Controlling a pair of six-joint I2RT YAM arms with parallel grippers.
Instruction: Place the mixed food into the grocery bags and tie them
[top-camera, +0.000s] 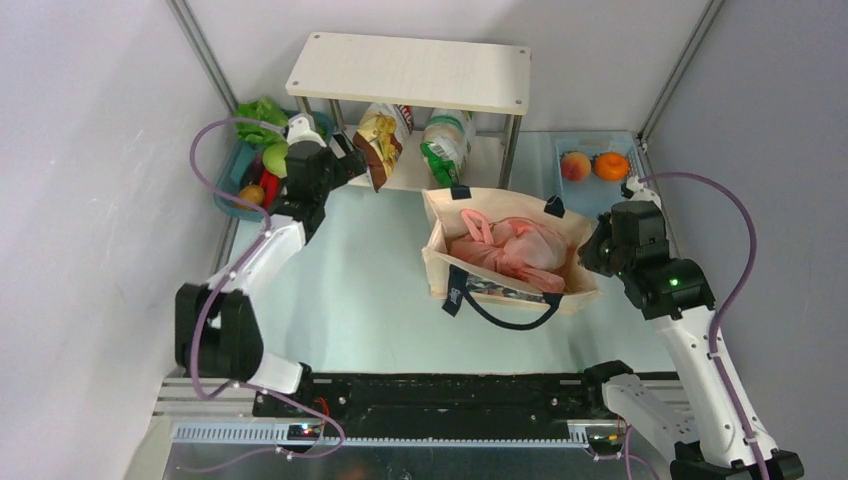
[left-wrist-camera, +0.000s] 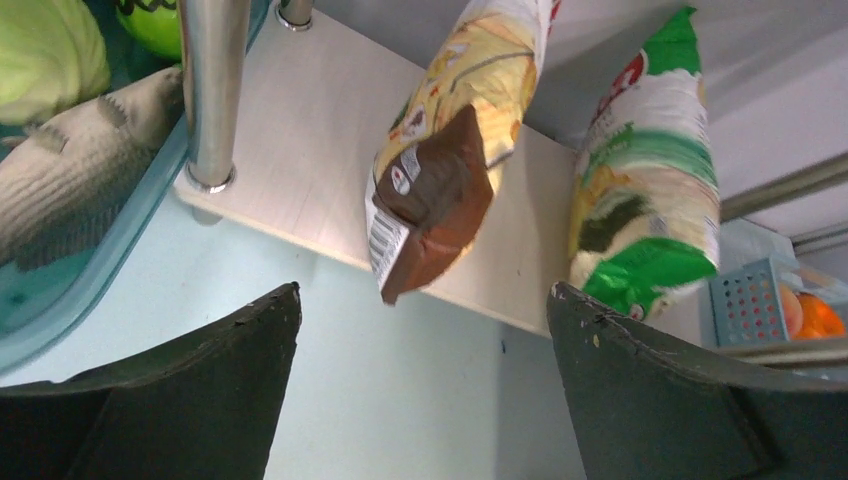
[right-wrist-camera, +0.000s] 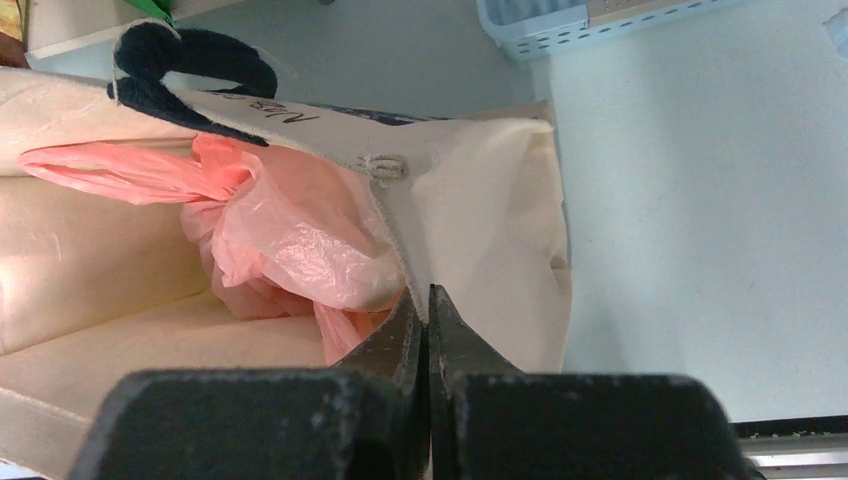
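Gaping empty, left pincer (left-wrist-camera: 423, 325) faces the crisp packet (left-wrist-camera: 450, 170); right pincer (right-wrist-camera: 428, 300) clamps the rim of the tote (right-wrist-camera: 485, 220).

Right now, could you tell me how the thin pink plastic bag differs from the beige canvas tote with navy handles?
The pink plastic bag is translucent and crumpled; the beige canvas tote is opaque and stands open. The bag is smaller, lying inside the tote. Both have handles.

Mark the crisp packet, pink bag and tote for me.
crisp packet (left-wrist-camera: 440, 190), left wrist view, brown lower panel.
pink bag (top-camera: 520, 250), top view, bunched middle.
tote (top-camera: 438, 255), top view, left wall.
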